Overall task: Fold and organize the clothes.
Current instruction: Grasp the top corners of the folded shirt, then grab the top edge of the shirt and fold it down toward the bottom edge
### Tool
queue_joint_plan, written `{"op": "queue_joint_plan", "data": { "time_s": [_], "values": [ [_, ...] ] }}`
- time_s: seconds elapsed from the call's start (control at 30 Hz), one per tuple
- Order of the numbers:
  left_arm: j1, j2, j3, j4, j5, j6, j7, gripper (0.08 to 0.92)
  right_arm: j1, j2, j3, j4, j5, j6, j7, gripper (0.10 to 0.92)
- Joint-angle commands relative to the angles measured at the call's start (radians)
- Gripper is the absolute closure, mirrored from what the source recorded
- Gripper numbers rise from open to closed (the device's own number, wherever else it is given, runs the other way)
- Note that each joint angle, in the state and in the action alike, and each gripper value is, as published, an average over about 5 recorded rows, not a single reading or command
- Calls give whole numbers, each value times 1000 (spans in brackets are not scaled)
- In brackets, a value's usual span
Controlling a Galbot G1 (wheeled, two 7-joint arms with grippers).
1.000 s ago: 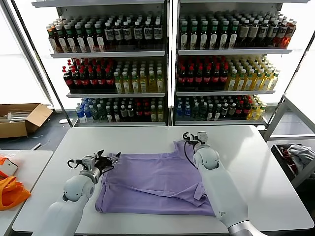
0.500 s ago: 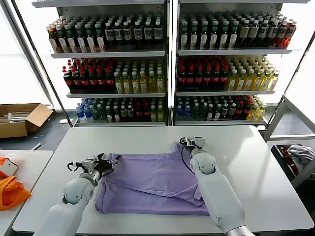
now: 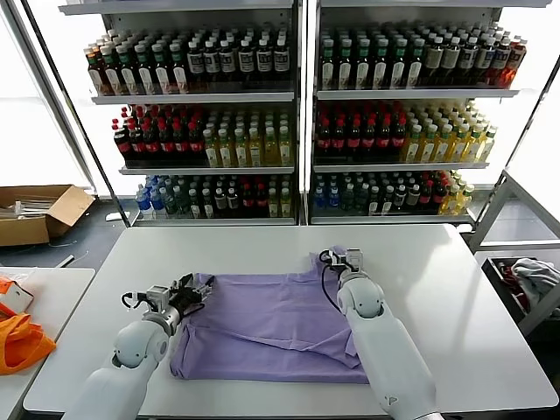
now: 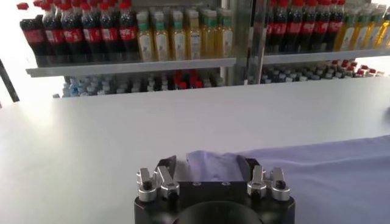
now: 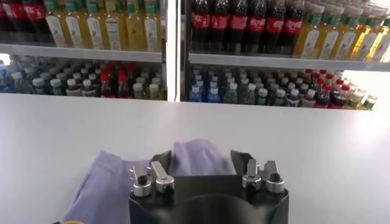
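1. I see the lavender T-shirt lying flat on the white table, in front of the drink shelves.
2. In the left wrist view, the left gripper straddles a raised shirt corner, jaws partly apart.
3. In the right wrist view, the right gripper brackets a bunched fold the head view hides; I cannot tell if either clamps.

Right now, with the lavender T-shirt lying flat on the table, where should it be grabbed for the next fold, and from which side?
Probably at its two far corners. The lavender T-shirt lies flat, so only its edges offer a pinch. The left end effector already straddles the far left corner and the right end effector the far right one, each reaching in low from the robot's side, fabric between the fingers.
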Motion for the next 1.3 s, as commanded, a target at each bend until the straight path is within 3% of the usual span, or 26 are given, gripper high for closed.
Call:
{"op": "queue_joint_plan", "data": {
  "time_s": [0.03,0.37,0.5,0.9,1.3],
  "values": [
    [8,-5,3,-8,1,-6,1,509,-19,-1,-2,25,4,-10,7,535],
    [8,-19,3,-13,15,-54,7,795,-37,0,12,74,18,-2,14,829],
    [7,-26,1,-29,24,-87,10,893,-54,-4,24,130,17,4,15,908],
    [60,-27,-25,-142,48,-152,-19,911,-128,-19,56,382,37,15,25,915],
    [198,19,-97,-265,55,-151,-12,911,-343,-52,61,620,43,10,53,915]
  ]
}}
